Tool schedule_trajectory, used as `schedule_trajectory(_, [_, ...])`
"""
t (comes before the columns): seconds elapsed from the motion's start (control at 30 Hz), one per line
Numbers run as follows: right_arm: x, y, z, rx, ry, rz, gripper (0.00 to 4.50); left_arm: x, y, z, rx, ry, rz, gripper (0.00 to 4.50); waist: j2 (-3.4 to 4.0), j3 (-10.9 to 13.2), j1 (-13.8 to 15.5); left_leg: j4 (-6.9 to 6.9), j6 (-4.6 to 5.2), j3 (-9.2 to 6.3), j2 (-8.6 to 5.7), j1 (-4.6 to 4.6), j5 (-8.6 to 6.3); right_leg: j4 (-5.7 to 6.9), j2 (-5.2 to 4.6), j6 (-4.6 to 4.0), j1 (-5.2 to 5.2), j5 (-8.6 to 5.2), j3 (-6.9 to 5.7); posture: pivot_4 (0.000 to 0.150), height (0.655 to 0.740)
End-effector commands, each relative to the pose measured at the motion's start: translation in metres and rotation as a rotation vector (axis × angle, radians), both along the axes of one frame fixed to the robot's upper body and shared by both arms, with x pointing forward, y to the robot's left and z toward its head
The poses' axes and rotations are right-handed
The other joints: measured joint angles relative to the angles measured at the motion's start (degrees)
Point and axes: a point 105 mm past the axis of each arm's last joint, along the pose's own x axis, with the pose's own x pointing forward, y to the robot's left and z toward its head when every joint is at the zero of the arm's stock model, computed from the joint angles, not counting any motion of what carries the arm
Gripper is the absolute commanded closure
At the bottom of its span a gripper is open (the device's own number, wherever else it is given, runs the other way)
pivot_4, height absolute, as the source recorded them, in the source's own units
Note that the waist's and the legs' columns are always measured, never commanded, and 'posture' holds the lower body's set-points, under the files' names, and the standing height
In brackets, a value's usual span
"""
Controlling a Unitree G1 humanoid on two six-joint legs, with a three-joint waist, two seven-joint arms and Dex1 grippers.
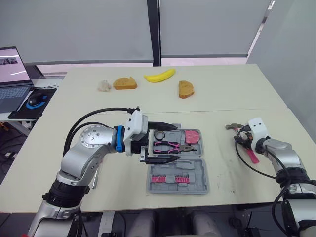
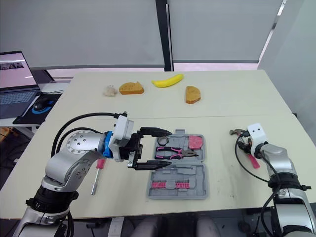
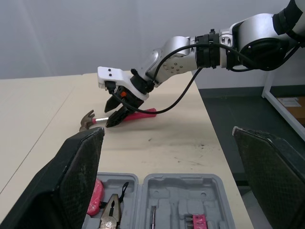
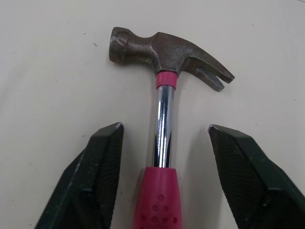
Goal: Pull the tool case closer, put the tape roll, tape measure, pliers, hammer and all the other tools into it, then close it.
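The grey tool case (image 1: 200,170) lies open on the table in front of me. In it I see a tape roll (image 1: 159,134), a pink tape measure (image 1: 192,136), pink-handled pliers (image 1: 170,146) and a row of bits (image 1: 170,178). My left gripper (image 1: 174,142) stands open high above the case's left side, over the pliers. To the right of the case a hammer (image 4: 164,52) with a pink handle lies on the table. My right gripper (image 4: 164,176) is open, a finger on each side of the handle and clear of it. A red-handled screwdriver (image 2: 97,173) lies beside my left arm.
Along the table's far side lie a banana (image 1: 159,75), two pieces of bread (image 1: 125,83) (image 1: 185,89) and a small pale lump (image 1: 104,86). A laptop (image 1: 12,79) and a mouse (image 1: 34,98) sit on a side desk at the far left.
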Motion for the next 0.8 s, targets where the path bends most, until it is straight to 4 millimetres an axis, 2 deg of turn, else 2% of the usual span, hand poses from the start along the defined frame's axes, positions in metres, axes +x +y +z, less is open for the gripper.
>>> schedule_trajectory(0.03, [0.004,-0.001,0.004,0.001,-0.016,-0.007,2.56,-0.004,-0.003,0.004,0.005,-0.047,-0.021,0.00,0.00,0.00,0.00,0.01,0.00,0.00,0.00,0.00,0.00,0.00,0.00,0.00,0.01,0.00,0.00,0.150,0.7400])
schedule_trajectory(0.3, [-0.002,0.001,0.009,0.050,-0.017,-0.018,3.98,-0.002,0.001,-0.001,0.032,-0.057,-0.019,0.00,0.00,0.00,0.02,0.02,0.00,-0.03,0.00,0.01,0.00,0.01,0.00,0.00,0.03,0.00,-0.01,0.150,0.7400])
schedule_trajectory(0.5, [-0.019,0.005,0.020,0.067,-0.027,-0.012,3.99,-0.005,0.005,-0.007,0.062,-0.072,-0.029,0.00,0.03,0.02,0.08,0.01,0.01,-0.02,-0.01,-0.01,-0.01,0.00,-0.01,0.00,0.00,0.00,0.00,0.150,0.7400])
schedule_trajectory(0.6, [-0.035,0.017,0.028,0.060,-0.040,0.015,4.06,-0.007,0.008,-0.009,0.076,-0.069,-0.034,0.00,0.07,0.04,0.12,0.00,0.01,-0.07,-0.01,-0.03,-0.01,0.00,-0.02,0.00,-0.02,0.00,-0.02,0.150,0.7400])
schedule_trajectory(0.67, [-0.047,0.027,0.031,0.066,-0.038,0.023,4.27,-0.009,0.010,-0.011,0.092,-0.067,-0.038,0.00,0.09,0.05,0.15,-0.01,0.01,-0.10,-0.01,-0.05,-0.01,0.00,-0.02,0.00,-0.05,0.00,-0.03,0.150,0.7400])
schedule_trajectory(0.8, [-0.070,0.049,0.026,0.059,-0.017,0.042,4.27,-0.015,0.014,-0.019,0.141,-0.076,-0.063,0.00,0.10,0.06,0.07,-0.06,0.02,-0.11,-0.01,-0.05,-0.01,0.00,-0.01,0.00,-0.09,-0.01,-0.01,0.150,0.7400])
